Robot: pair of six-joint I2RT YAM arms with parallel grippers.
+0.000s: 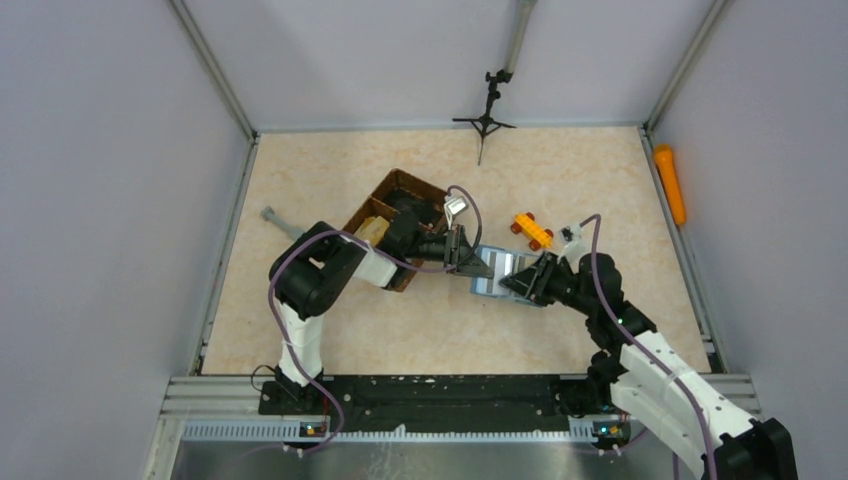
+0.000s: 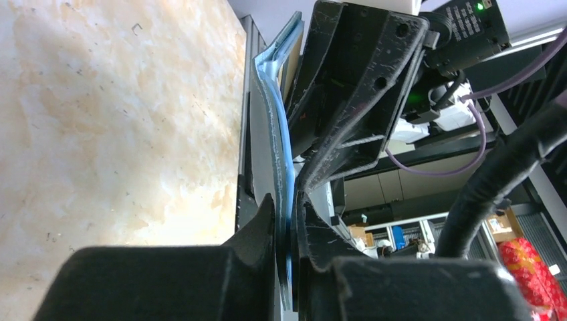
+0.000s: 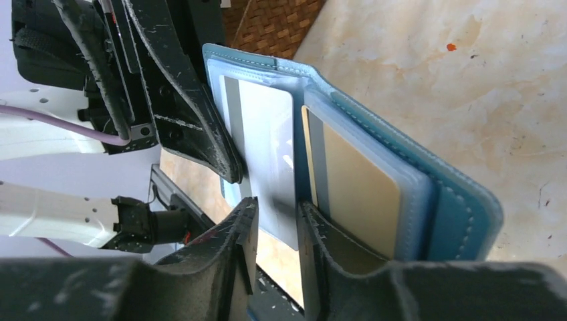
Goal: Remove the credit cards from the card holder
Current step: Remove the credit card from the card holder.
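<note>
The teal-blue card holder [image 1: 492, 272] is held open above the table between my two grippers. My left gripper [image 1: 468, 258] is shut on its left flap; in the left wrist view [image 2: 286, 200] the blue flap [image 2: 271, 114] runs edge-on between the fingers. The right wrist view shows the lighter blue inside [image 3: 461, 207]. A grey card [image 3: 267, 154] sticks partway out of the left pocket. A gold card [image 3: 358, 187] sits in the right pocket stack. My right gripper [image 1: 522, 280] is narrowly open [image 3: 277, 210], its fingers on either side of the grey card's lower end.
A brown woven divided basket [image 1: 398, 222] stands under my left arm, just left of the card holder. An orange toy [image 1: 532, 230] lies behind it. An orange cylinder [image 1: 670, 185] lies at the right wall. A small black tripod [image 1: 487, 115] stands at the back.
</note>
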